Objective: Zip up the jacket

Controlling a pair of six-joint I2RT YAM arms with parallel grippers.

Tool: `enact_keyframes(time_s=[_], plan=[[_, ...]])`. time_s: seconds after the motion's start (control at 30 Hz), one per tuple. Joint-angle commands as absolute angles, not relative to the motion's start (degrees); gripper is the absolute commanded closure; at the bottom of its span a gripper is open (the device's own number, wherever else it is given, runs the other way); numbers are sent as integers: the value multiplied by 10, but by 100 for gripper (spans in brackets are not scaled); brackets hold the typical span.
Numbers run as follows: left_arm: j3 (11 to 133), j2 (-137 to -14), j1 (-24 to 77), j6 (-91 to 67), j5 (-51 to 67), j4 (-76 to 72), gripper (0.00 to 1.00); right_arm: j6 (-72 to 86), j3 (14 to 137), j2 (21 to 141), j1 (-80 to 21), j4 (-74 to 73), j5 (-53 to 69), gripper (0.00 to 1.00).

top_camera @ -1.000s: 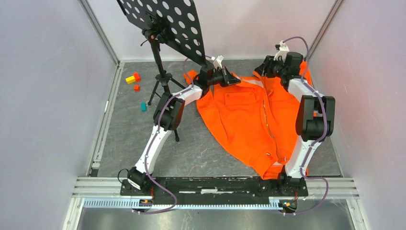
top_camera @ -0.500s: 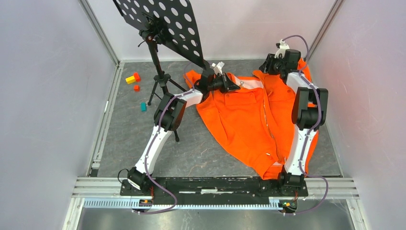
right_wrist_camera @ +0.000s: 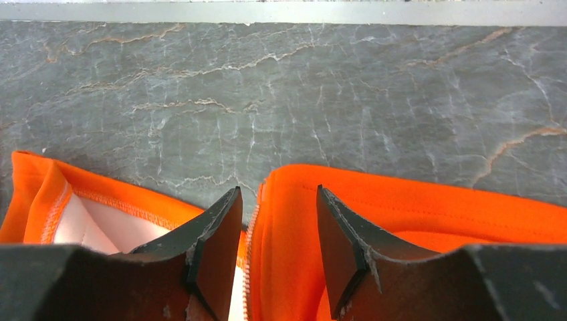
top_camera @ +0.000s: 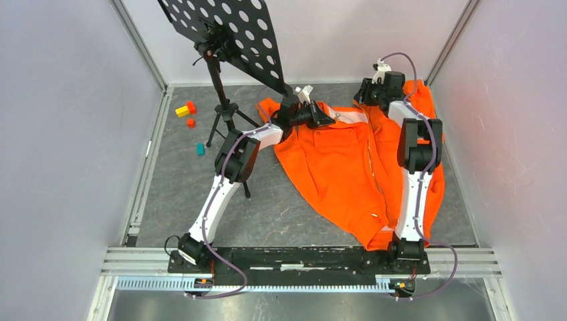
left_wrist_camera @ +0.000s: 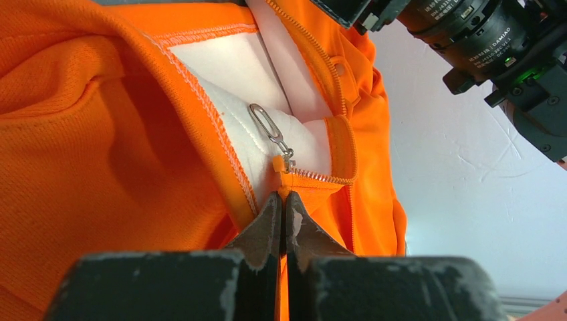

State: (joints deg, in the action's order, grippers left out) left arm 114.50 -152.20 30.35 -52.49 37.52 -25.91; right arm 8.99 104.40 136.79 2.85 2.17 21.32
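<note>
Jacket (top_camera: 334, 167) first: it is big and orange, and it lies spread out on the grey table (top_camera: 281, 214), under both hands. Its zipper (top_camera: 378, 184) runs down the front as a pale line.

The left gripper (left_wrist_camera: 282, 200) is pinched tight. Its two black fingers are pressed together, and a bit of orange cloth is caught between them. Just past its fingertips is the end of the zipper. The silver zipper pull (left_wrist_camera: 267, 126) lies on the white lining a little further out (it points away from the hand, and the fingers are not touching it).

The right gripper (right_wrist_camera: 277, 195) has its fingers apart. A fold of the jacket's edge sits in the gap between them, with tiny zipper teeth close by the finger on the left of that view. I cannot tell if the fingers touch the cloth. Out past the fingertips is the grey table. To the left of this hand is another bit of jacket with white lining inside.

Off to the left of the left gripper is a black stand (top_camera: 227, 40) with round holes in its top. Little coloured blocks (top_camera: 186, 110) lie on the table beyond it.
</note>
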Motion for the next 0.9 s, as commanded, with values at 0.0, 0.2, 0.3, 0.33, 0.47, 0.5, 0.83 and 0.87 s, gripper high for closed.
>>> enact_keyframes(time_s=[0.0, 0.2, 0.3, 0.33, 0.47, 0.5, 0.83, 0.87], plan=[[1168, -1500, 301, -519, 376, -282, 98, 65, 1089, 1387, 16, 27, 167, 49], [1174, -1502, 301, -520, 379, -282, 98, 44, 1086, 1392, 8, 19, 122, 51], [1182, -1507, 302, -522, 381, -282, 98, 43, 1085, 1397, 8, 8, 103, 51], [1185, -1508, 301, -523, 382, -282, 98, 44, 1085, 1401, 8, 7, 102, 50], [1193, -1514, 302, -529, 384, -282, 98, 50, 1085, 1413, 8, 2, 104, 56], [1193, -1515, 302, -529, 385, -281, 98, 51, 1085, 1415, 8, 4, 107, 58], [1198, -1521, 304, -526, 388, -280, 98, 63, 1120, 1444, 8, 15, 138, 79], [1199, -1522, 305, -522, 390, -278, 98, 64, 1122, 1441, 8, 18, 144, 85]])
